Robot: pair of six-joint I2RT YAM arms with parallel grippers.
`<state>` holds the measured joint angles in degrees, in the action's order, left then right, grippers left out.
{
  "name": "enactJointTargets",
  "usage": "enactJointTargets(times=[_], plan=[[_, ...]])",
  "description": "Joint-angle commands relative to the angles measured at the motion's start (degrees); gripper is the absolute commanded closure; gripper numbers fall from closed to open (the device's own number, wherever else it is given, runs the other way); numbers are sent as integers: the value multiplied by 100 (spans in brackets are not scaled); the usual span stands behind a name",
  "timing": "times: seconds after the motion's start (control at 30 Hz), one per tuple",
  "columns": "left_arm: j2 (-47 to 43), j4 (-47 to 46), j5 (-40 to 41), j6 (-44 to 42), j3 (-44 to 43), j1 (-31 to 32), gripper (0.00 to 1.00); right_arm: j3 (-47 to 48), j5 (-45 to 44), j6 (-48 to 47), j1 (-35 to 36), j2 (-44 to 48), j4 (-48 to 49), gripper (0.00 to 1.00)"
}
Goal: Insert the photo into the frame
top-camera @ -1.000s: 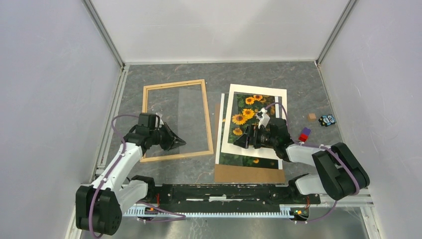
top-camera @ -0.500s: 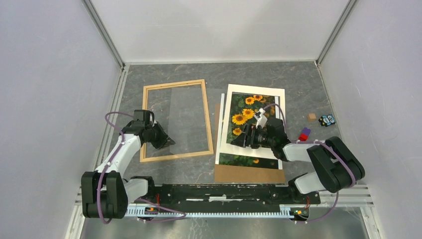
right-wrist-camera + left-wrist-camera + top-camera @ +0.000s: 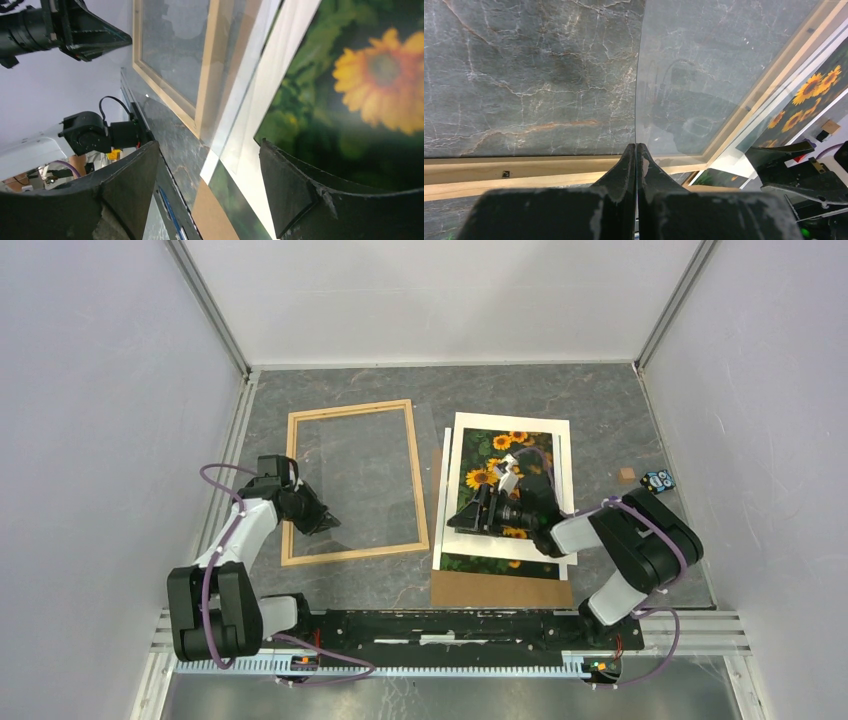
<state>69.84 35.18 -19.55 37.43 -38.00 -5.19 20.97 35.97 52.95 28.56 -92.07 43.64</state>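
The frame (image 3: 349, 409) of light wood strips lies flat at centre left with a clear pane (image 3: 375, 475) lying partly across it and sticking out past its right side. My left gripper (image 3: 328, 525) is shut over the frame's near-left corner. In the left wrist view its tips (image 3: 636, 146) meet the pane's edge (image 3: 638, 90) above the wood strip (image 3: 524, 170). The photo (image 3: 487, 452) of sunflowers lies to the right under a white mat (image 3: 510, 422). My right gripper (image 3: 462, 520) is open over the mat's near-left part. Between its fingers (image 3: 290, 185) the right wrist view shows mat, photo (image 3: 370, 75) and brown board (image 3: 212, 215).
A brown backing board (image 3: 500, 590) sticks out under the photo at the near side. A small brown cube (image 3: 627, 475) and a blue-black toy (image 3: 657, 480) sit at the right. Grey walls enclose the table on three sides.
My left gripper has drawn back to the left, from the frame's inside toward its near-left corner. My right gripper has moved left across the photo to the mat's left edge, its jaws narrowing a little.
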Motion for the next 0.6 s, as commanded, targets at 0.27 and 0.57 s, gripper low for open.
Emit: enactJointTargets(times=[0.27, 0.57], plan=[[168, -143, -208, -500, -279, -94, 98, 1031, 250, 663, 97, -1223, 1121, 30], [231, -194, -335, -551, -288, -96, 98, 1447, 234, 33, 1, -1447, 415, 26]])
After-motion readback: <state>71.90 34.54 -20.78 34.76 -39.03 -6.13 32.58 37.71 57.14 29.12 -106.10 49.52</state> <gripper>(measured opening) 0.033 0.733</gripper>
